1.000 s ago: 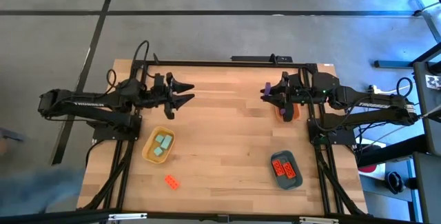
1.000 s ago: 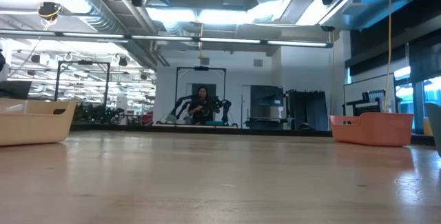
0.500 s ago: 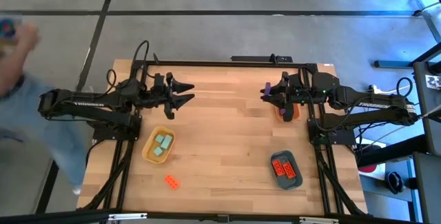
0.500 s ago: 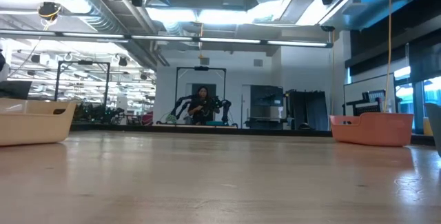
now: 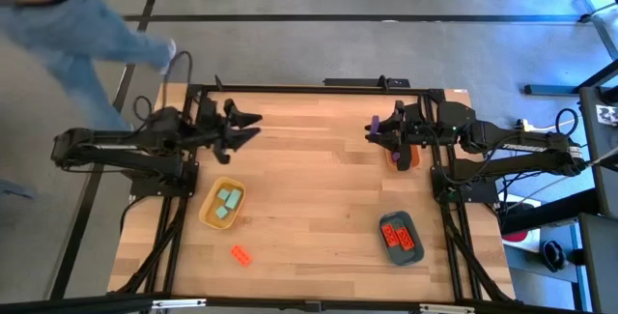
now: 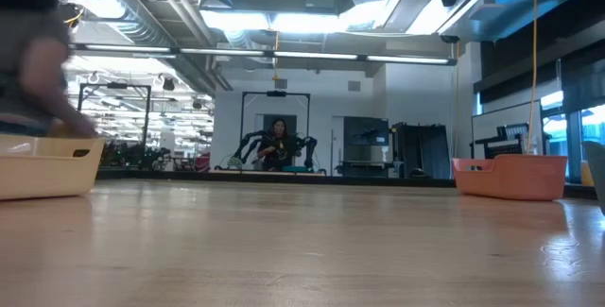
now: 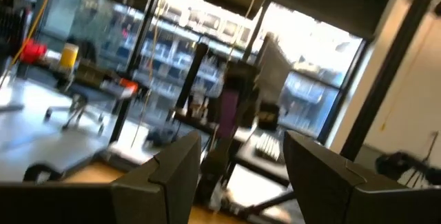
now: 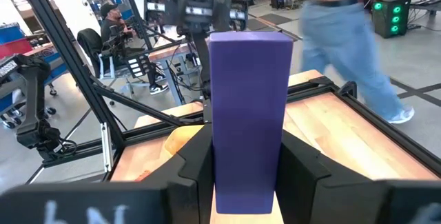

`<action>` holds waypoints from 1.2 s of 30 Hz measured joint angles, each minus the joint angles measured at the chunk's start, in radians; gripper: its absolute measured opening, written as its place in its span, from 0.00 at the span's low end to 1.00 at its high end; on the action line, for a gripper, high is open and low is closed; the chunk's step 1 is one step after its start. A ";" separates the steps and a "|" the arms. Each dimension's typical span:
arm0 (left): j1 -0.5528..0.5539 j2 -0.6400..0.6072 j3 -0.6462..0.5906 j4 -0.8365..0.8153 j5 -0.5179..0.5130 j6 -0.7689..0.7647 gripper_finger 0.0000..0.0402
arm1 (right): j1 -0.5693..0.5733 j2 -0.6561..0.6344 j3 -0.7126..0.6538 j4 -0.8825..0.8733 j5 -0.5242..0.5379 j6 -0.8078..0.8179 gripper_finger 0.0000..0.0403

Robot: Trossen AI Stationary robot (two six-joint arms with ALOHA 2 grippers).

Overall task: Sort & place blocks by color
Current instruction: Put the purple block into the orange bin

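Note:
My right gripper hangs over the far right of the table, shut on an oblong purple block, beside the orange tray. My left gripper is open above the far left part of the table and holds nothing; its wrist view shows only the room between its fingers. Pale teal blocks lie in the yellow tray. Red-orange blocks lie in the dark teal tray. One red-orange block lies flat on the near left of the table. My right gripper pinches the purple block between its two fingers, which sit on two opposite side faces. The fingers come level from the table's right. The block reaches out past the fingertips and is lifted clear of the table.
A person walks past the table's far left corner and shows as a blur in the low view. The low view shows the yellow tray and the orange tray. Bare wood lies across the table's middle.
My left gripper has drawn back a little toward the table's left and far edges, still open. The person has walked from the table's left side to beyond its far left corner. My right gripper and the purple block have kept still.

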 joint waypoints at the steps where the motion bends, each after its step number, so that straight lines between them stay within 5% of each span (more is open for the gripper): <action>1: 0.000 -0.017 0.000 0.002 0.000 0.001 0.49 | 0.000 0.000 0.000 0.000 0.000 0.000 0.27; 10: 0.000 -0.166 0.000 -0.005 0.019 0.034 0.49 | 0.000 0.000 0.000 0.000 0.000 0.000 0.27; 24: 0.000 -0.168 0.000 -0.002 0.022 0.027 0.49 | 0.000 0.000 0.000 -0.002 0.002 0.005 0.27; 28: 0.000 -0.169 0.000 -0.002 0.015 0.027 0.49 | 0.000 0.000 0.000 -0.022 0.077 0.057 0.27; 36: 0.000 -0.169 0.000 -0.002 0.015 0.027 0.49 | -0.033 0.012 0.125 -0.536 0.307 0.248 0.27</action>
